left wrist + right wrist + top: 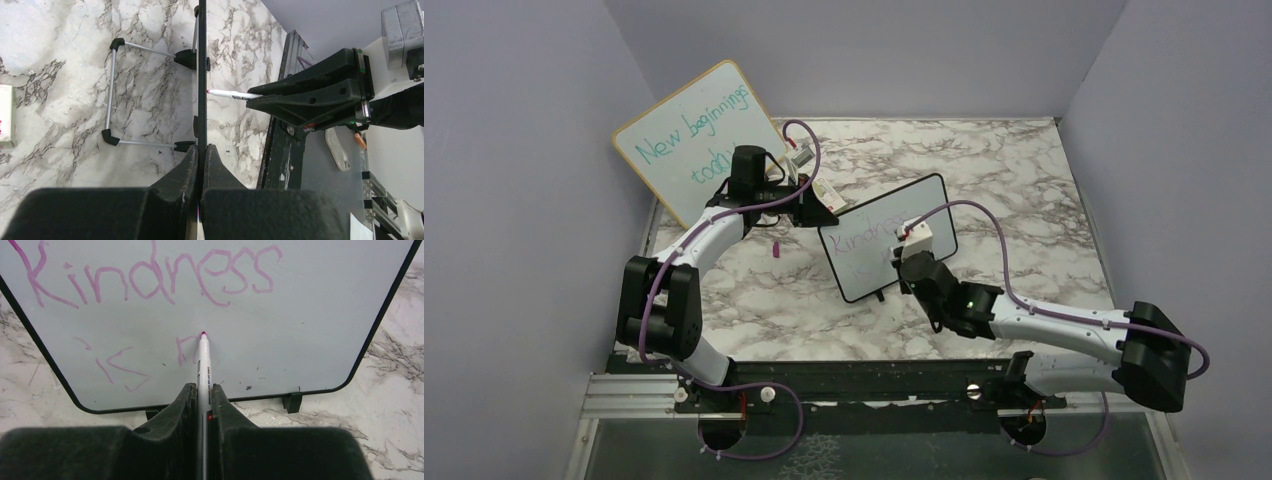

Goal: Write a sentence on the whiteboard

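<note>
Pink sentence (150, 285) sits partly hidden overhead behind right gripper (202, 388) clamping marker (203, 357); left gripper (201, 150) pinches whiteboard (310, 315) edge.

The left gripper (201, 150) and right gripper (202, 390), both clamped tight, sit close together at roughly right angles.

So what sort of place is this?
Probably a robot test booth: plain walls box in a marble-look table, with a left arm and right arm bolted to a rail at its near edge.
</note>
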Controlling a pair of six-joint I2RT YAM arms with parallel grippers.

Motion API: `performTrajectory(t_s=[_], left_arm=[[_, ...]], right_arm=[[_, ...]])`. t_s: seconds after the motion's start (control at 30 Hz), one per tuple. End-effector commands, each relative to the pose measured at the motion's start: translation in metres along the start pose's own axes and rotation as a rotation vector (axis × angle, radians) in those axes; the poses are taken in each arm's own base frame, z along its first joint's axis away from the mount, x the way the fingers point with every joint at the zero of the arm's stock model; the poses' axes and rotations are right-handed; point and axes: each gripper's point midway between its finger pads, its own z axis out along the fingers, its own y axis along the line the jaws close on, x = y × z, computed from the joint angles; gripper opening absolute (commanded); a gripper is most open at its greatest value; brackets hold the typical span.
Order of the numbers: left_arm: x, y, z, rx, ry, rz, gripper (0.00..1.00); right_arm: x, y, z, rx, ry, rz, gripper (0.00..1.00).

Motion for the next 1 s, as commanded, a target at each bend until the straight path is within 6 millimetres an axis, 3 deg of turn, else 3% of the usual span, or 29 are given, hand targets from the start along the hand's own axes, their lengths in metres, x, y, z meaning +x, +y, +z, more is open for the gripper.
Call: performTrajectory(t_s=[0.0, 0.63, 0.97], left_arm=[[0.023, 0.016, 0.004, -0.058, 0.052, -0.077, 0.0], [0.023, 0.016, 0.004, -0.062, 0.051, -0.076, 0.0], [0.023, 0.016, 0.004, -0.062, 0.051, -0.077, 0.0]], right_arm=[[-0.011, -0.013, 0.0, 0.051, -0.035, 0.035, 0.0], [0.049, -0.009, -0.003, 0.013, 0.154, 0.023, 0.0], [0.041, -0.009, -0.007, -0.001, 0.149, 0.017, 0.0]])
